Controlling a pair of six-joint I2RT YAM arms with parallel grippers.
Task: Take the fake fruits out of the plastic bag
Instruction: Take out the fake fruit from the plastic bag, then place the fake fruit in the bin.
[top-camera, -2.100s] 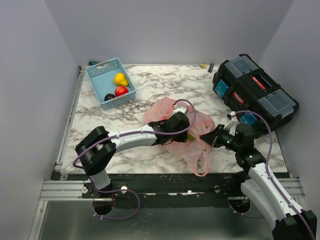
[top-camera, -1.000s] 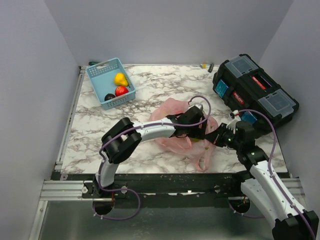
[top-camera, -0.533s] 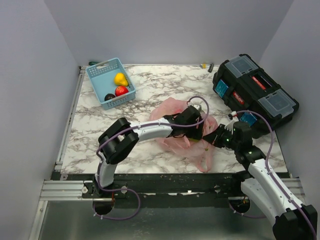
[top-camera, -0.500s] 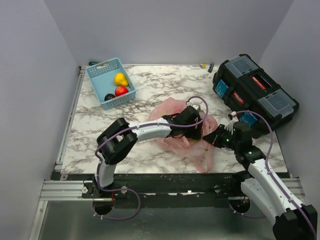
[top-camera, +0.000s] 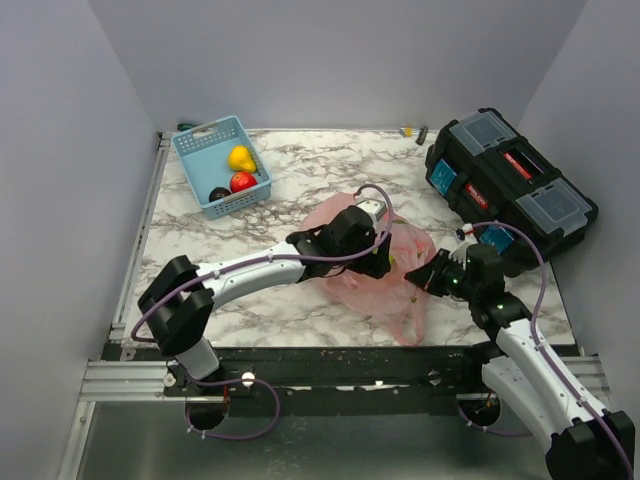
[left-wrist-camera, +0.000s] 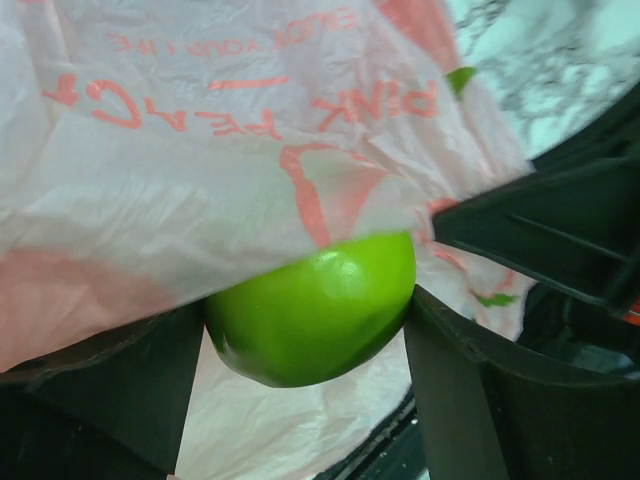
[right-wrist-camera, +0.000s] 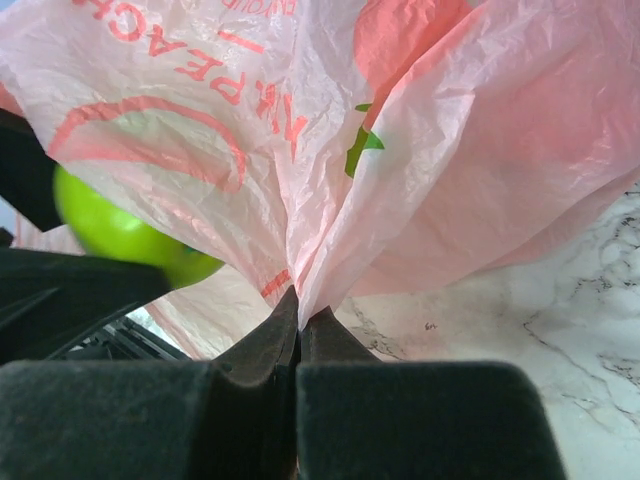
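A glossy green apple (left-wrist-camera: 320, 300) sits between the two fingers of my left gripper (left-wrist-camera: 305, 318), both fingers touching it, half under a fold of the pink plastic bag (left-wrist-camera: 250, 170). From above, the left gripper (top-camera: 380, 260) is at the bag's (top-camera: 350, 290) mouth in mid-table. My right gripper (right-wrist-camera: 300, 300) is shut on a pinch of the bag's film (right-wrist-camera: 450, 150), lifting it, and the apple (right-wrist-camera: 110, 230) shows at its left. From above, the right gripper (top-camera: 415, 275) stands at the bag's right edge. Other fruits in the bag are hidden.
A light blue basket (top-camera: 240, 203) at the back left holds a yellow pear (top-camera: 241, 157), a red apple (top-camera: 243, 181) and a dark plum (top-camera: 219, 194). A black toolbox (top-camera: 510, 185) fills the back right. One bag handle (top-camera: 405, 322) loops toward the near edge.
The left gripper opened wider around the green apple and rose from deeper in the bag. The right gripper kept its pinch on the bag in place.
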